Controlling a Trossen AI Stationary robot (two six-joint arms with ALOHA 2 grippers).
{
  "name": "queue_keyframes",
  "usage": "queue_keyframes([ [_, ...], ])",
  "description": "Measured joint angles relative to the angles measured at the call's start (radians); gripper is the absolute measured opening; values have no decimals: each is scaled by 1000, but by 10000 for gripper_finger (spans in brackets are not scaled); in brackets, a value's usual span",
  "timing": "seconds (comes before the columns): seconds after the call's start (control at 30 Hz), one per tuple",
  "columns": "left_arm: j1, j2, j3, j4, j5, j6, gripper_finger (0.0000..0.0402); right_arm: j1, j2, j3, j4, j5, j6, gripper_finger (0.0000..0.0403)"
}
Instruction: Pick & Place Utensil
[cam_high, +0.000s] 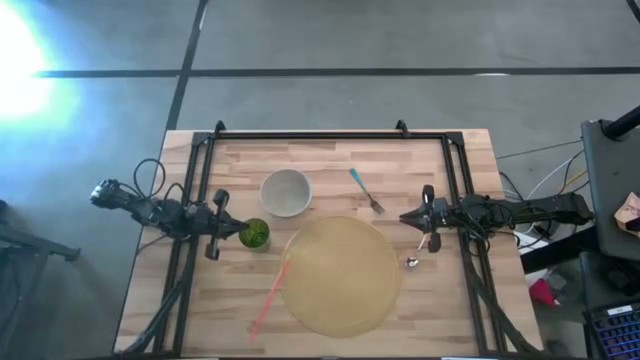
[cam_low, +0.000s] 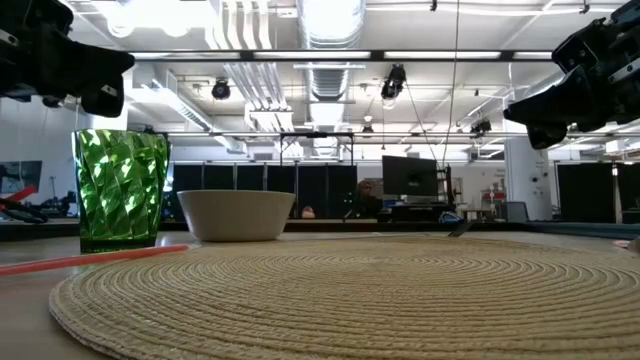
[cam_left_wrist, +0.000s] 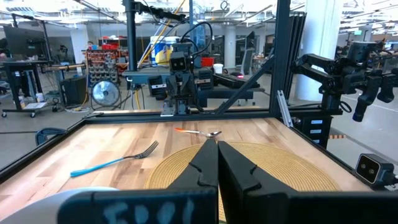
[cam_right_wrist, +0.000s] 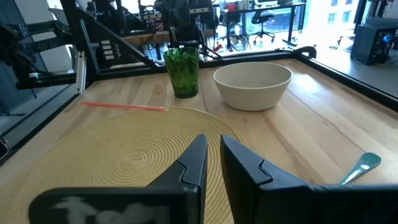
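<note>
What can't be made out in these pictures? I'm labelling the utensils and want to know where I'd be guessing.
- Spoon: tiny in the high view; its handle runs under the right end effector.
- Fork: cut off by the right wrist view's edge, only the blue handle shows.
- Pink utensil: low view shows only a thin handle; its working end is unclear in every view.
- Bowl contents: rim hides them in the low view.
</note>
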Motion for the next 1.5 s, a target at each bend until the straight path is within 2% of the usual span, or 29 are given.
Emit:
queue_keyframes([
  [0.4, 0, 0, 0, 0, 0, 0, 0, 0, 0, 0, 0, 0, 0, 43],
  [0.57, 0, 0, 0, 0, 0, 78, 0, 0, 0, 0, 0, 0, 0, 43],
  [1.5, 1, 0, 0, 2, 0, 103, 0, 0, 0, 0, 0, 0, 0, 43],
])
